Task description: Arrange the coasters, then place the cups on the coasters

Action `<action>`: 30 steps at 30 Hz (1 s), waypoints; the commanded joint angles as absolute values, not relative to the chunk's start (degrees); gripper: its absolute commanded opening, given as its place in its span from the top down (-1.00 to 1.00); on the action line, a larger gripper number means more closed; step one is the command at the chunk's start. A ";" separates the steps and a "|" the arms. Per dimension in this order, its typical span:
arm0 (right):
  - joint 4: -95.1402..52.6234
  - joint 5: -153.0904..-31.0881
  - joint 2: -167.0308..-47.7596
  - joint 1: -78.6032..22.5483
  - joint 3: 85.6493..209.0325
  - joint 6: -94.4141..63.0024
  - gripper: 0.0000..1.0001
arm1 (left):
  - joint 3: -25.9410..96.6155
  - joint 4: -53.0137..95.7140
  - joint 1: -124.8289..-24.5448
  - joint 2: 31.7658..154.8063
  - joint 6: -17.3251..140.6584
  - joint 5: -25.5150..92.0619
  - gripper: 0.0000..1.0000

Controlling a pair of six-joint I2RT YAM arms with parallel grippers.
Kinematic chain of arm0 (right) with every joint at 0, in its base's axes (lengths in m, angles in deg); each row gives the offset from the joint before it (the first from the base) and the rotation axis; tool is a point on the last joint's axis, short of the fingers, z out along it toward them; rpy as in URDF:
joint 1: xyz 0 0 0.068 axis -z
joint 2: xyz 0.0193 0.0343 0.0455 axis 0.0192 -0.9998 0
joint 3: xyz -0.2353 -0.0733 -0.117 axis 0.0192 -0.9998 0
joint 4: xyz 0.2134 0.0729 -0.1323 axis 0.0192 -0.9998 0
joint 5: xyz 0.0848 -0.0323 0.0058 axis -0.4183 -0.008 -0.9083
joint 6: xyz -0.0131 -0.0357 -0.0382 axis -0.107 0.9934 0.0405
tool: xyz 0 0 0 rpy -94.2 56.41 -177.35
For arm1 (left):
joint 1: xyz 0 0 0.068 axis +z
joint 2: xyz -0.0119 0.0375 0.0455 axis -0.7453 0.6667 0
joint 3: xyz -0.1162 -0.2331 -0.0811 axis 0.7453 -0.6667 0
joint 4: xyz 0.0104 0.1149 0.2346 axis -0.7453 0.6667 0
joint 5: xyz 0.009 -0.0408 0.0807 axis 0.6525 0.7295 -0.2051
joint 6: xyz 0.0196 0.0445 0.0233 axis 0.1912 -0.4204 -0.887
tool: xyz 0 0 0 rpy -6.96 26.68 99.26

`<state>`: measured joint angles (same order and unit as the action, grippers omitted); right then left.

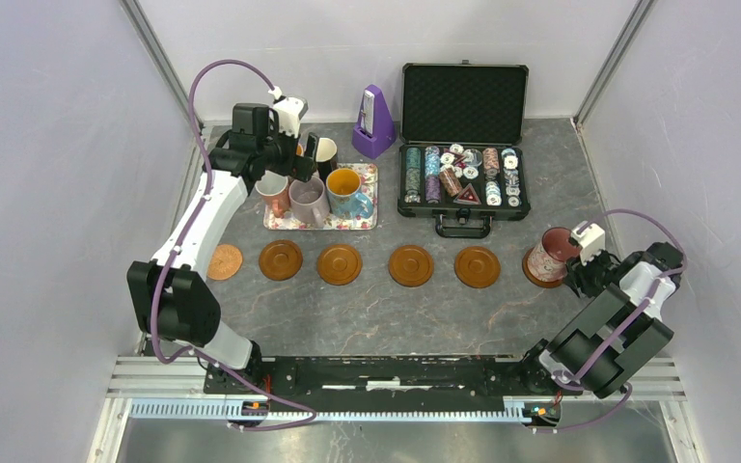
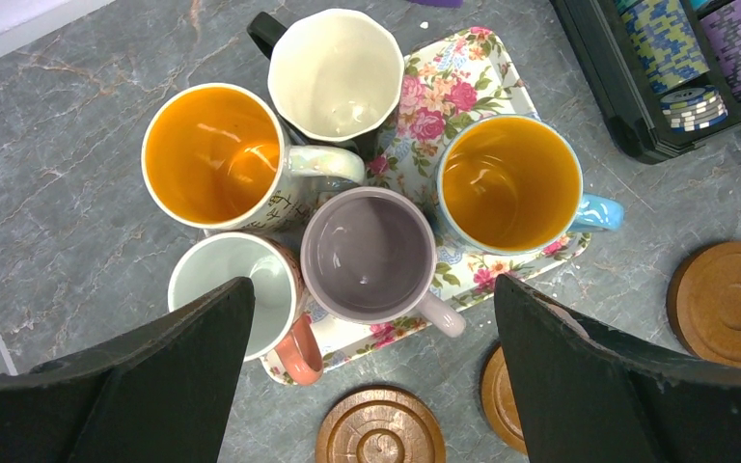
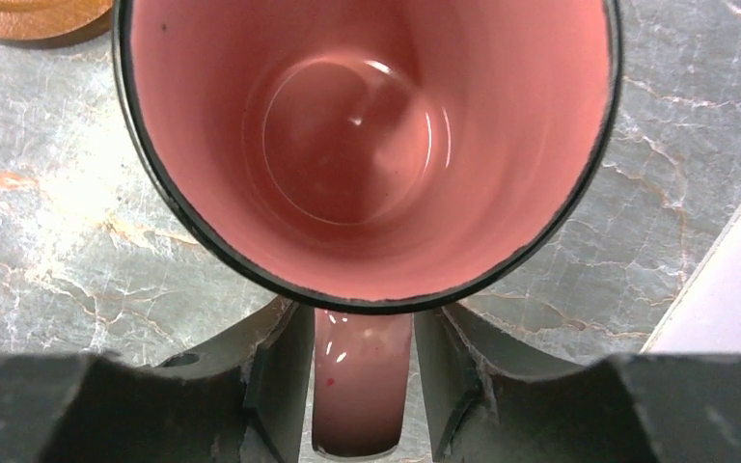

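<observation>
Seating the pink cup [image 1: 550,253] on the coaster [image 1: 531,279] by the desk's [image 1: 376,318] right edge; right gripper [image 3: 364,338] jaws hugging its handle [image 3: 362,386], clamped or loosened impossible to tell; left gripper [image 2: 371,287] jaws wide, empty, over the far-left tray [image 2: 463,68]. Next: retreat right, descend on the lilac cup [image 2: 369,253].

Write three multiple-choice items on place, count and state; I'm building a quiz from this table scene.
1. Where is the pink mug? A on the rightmost coaster; B on the tray; C in the case.
2. How many coasters are bare? A three; B five; C none.
3. The left gripper is: A shut on a mug; B shut on a coaster; C open.
A: it stands on that coaster. B: five in the row carry nothing. C: its fingers stand wide apart.
</observation>
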<state>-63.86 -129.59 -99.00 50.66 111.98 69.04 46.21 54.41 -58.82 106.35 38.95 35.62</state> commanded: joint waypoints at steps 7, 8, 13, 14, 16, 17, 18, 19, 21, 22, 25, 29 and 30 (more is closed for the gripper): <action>-72.12 -128.66 -101.63 52.86 117.74 78.13 -0.14 | 48.70 53.79 -59.26 106.52 37.39 35.92 -1.00; -73.17 -128.66 -101.65 52.83 118.32 78.82 -0.20 | 48.65 53.85 -59.26 106.61 37.26 35.99 -1.00; -80.74 -128.18 -102.15 52.78 122.83 82.77 -0.66 | 49.04 55.10 -59.44 106.90 36.76 36.74 -1.00; -82.71 -128.12 -102.49 52.80 124.20 83.53 -0.74 | 49.19 55.45 -59.44 106.89 36.65 36.87 -1.00; -86.17 -128.19 -103.06 52.70 127.14 84.84 -0.84 | 49.21 55.92 -59.44 107.05 36.43 36.97 -1.00; -87.83 -128.49 -103.37 52.61 128.85 85.35 -0.88 | 49.13 56.05 -59.44 107.12 36.34 37.05 -1.00; -89.81 -128.87 -103.72 52.37 130.42 85.86 -0.92 | 49.17 56.20 -59.44 107.22 36.22 37.24 -1.00; -91.26 -129.11 -104.03 52.15 132.11 86.23 -0.96 | 49.21 56.39 -59.44 107.32 35.98 37.47 -1.00; -92.62 -129.02 -104.00 51.17 134.72 85.43 -0.96 | 49.38 56.58 -59.44 107.44 35.70 37.75 -1.00; -92.64 -128.93 -103.77 50.38 135.59 84.31 -0.96 | 49.39 56.54 -59.44 107.56 35.66 37.76 -1.00; -92.71 -129.22 -102.18 47.18 137.08 80.78 -0.96 | 49.56 56.58 -59.44 108.12 35.50 37.99 -1.00; -92.39 -131.10 -100.02 41.67 138.95 76.42 -0.96 | 50.05 56.84 -59.44 108.65 35.49 38.71 -1.00; -91.99 -131.69 -99.90 40.21 139.91 74.13 -0.96 | 50.40 57.14 -59.44 108.76 35.48 38.81 -1.00</action>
<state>-90.00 -128.46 -102.32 44.19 135.63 80.23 47.15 56.86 -59.19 108.29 38.86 36.63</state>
